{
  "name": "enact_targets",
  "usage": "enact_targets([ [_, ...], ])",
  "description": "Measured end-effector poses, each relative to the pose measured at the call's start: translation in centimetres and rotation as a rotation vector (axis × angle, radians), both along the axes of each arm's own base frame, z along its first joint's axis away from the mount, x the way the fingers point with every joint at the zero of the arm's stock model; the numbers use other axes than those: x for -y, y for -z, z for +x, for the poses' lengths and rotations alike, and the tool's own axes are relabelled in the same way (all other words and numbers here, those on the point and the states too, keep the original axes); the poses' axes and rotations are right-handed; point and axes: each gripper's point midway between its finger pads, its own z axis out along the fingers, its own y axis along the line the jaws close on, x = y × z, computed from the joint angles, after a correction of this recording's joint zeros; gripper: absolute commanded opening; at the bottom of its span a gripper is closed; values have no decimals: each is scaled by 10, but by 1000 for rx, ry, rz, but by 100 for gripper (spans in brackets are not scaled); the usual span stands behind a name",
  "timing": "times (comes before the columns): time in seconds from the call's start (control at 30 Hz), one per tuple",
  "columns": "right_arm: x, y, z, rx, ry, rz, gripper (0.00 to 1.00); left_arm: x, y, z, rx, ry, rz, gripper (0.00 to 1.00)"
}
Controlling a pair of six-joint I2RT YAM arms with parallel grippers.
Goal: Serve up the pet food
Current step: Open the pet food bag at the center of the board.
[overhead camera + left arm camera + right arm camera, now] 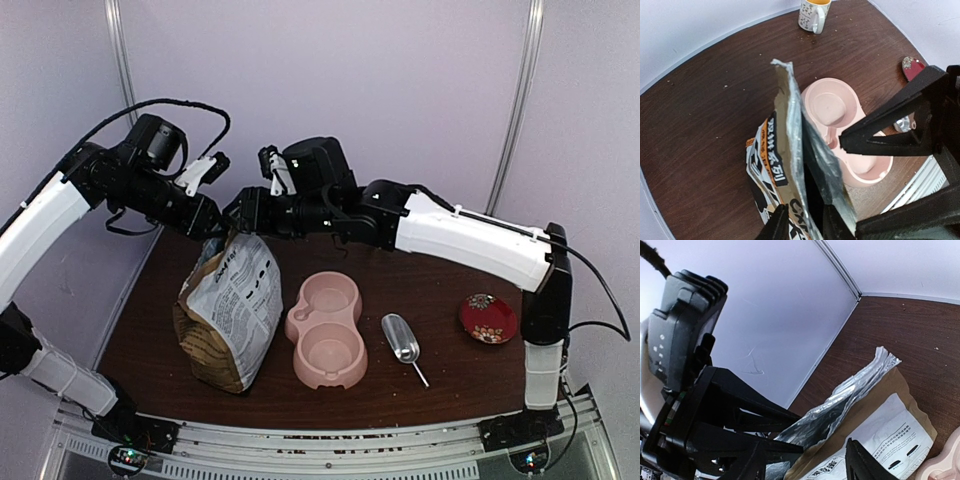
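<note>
Brown table carrying one Chinese-printed bag, one double bowl, scoop, saucer, mug | left gripper straddling bag, grip unclear | right gripper gaping

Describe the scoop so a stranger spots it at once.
On the dark wood table, look right of the pink double bowl. The scoop lies flat between it and the red saucer: the only shiny metal item, with a thin handle.

Soft, even light falls from overhead, leaving only faint shadows beneath the bag and the pink bowl. The foil lining glares white up close, and the table bows at its edge in the left wrist view.
</note>
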Motion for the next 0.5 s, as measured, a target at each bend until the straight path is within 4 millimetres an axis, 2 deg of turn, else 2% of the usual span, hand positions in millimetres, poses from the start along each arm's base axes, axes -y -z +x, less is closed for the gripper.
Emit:
enact_targets([
  [0.2, -9, 18, 12, -26, 16, -14, 39, 1, 0, 0, 1, 1, -3, 27],
  [0.5, -13, 29, 16, -35, 25, 1, 2, 2, 0, 2, 7, 3, -9, 24],
])
